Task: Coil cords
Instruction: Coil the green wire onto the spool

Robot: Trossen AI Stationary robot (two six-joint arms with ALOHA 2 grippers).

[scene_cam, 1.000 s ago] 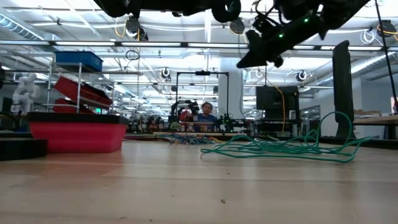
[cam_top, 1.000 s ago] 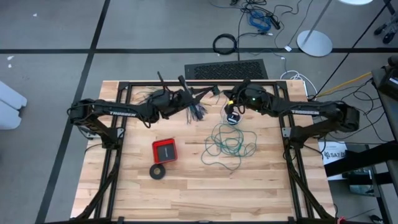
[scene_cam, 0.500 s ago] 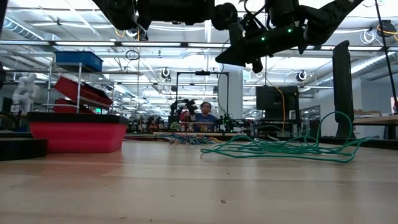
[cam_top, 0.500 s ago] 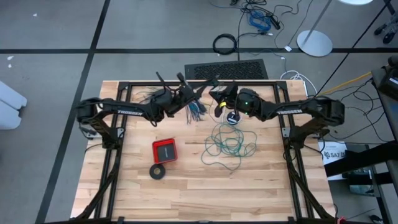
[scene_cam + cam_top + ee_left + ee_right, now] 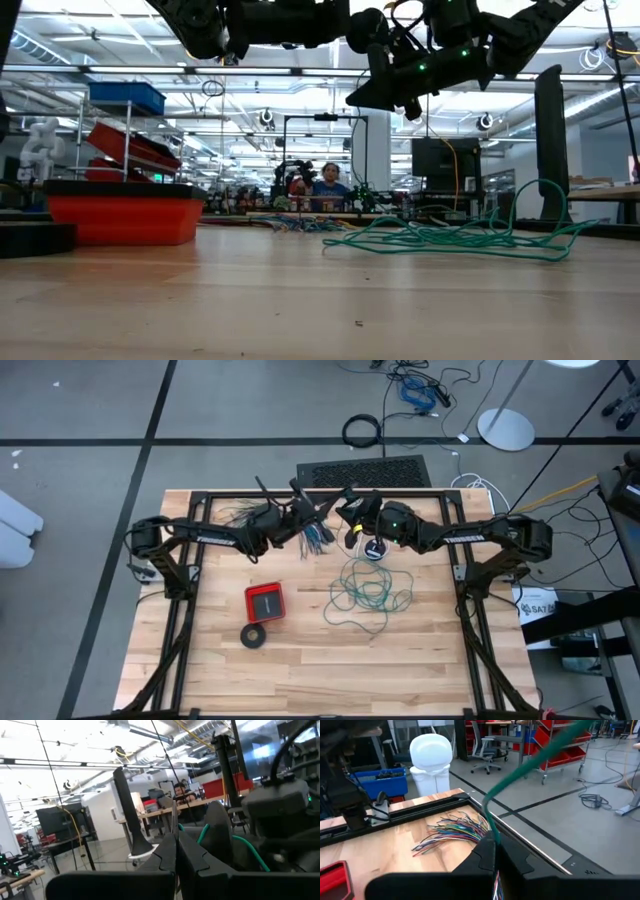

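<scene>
The teal-green wire lies mostly as a loose tangle on the wooden table, right of centre. The white cord's small black round piece rests on the table just beyond the tangle. Both grippers hang above the table's far middle, tips close together. My left gripper comes in from the left and is shut. My right gripper comes in from the right and is shut on the teal wire. My left gripper pinches a thin strand between its fingertips; a short end sticks out past them, and a teal stretch shows right beside the fingers. The fingers point slightly upward, well above the table. My right gripper pinches the teal wire between its two fingertips. The fingers are roughly level and point toward the table's left. From the tips the wire bends and runs on through the air, clear of the table.
A fanned bundle of many-coloured wires lies under the grippers at the far middle. A red box and a black tape ring sit left of centre. Bare wood fills the near half. A person sits far behind the table.
My right gripper has gone toward the table's left, tipping upward as it went, and now stands close to my left gripper. My left gripper has shifted a little toward the table's far edge. The teal tangle on the table has kept its place.
</scene>
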